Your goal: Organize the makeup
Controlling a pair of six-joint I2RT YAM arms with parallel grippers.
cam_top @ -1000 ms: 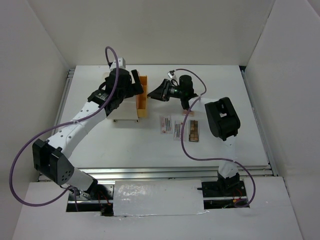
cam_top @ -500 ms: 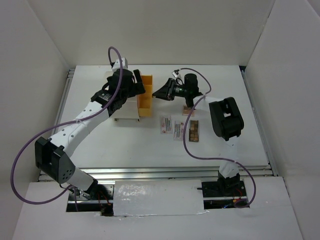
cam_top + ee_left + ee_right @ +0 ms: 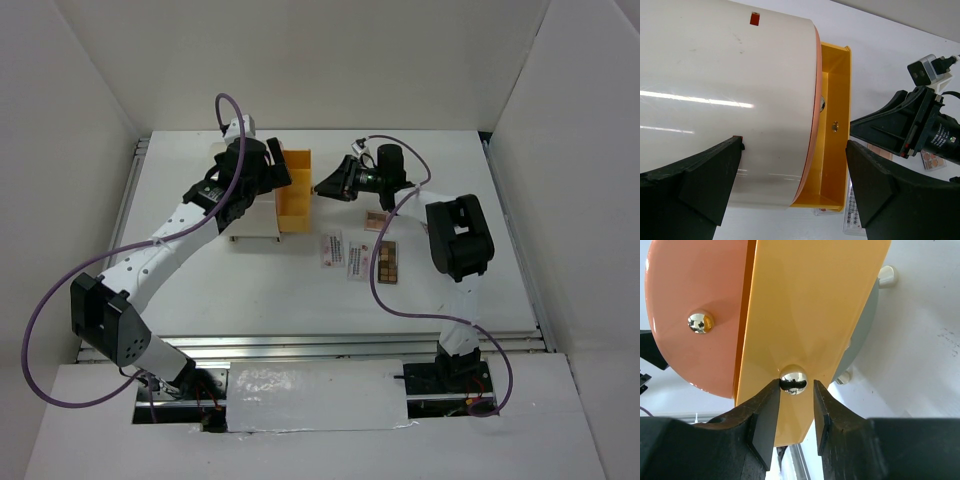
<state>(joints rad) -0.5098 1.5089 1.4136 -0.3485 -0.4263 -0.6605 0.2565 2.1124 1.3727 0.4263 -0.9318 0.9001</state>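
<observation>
The cream cylindrical box (image 3: 252,215) lies at the back left with its orange drawer (image 3: 294,190) pulled partly out to the right. My right gripper (image 3: 322,187) is partly open at the drawer's chrome knob (image 3: 793,379), its jaws (image 3: 795,392) on either side of it. My left gripper (image 3: 262,175) is open, and its fingers (image 3: 710,185) straddle the box (image 3: 715,100) and drawer (image 3: 832,130). On the table lie two white-pink packets (image 3: 330,248) (image 3: 358,260), a brown palette (image 3: 387,261) and a pink-beige compact (image 3: 378,219). No sticks are in view.
The box's peach end face (image 3: 695,315) carries a second chrome knob (image 3: 700,322). White walls close in the table at the back and both sides. The makeup lies just in front of and under the right arm's wrist (image 3: 385,170).
The orange drawer has slid further out to the right, with my right gripper moving right with it. The left gripper has stayed on the box.
</observation>
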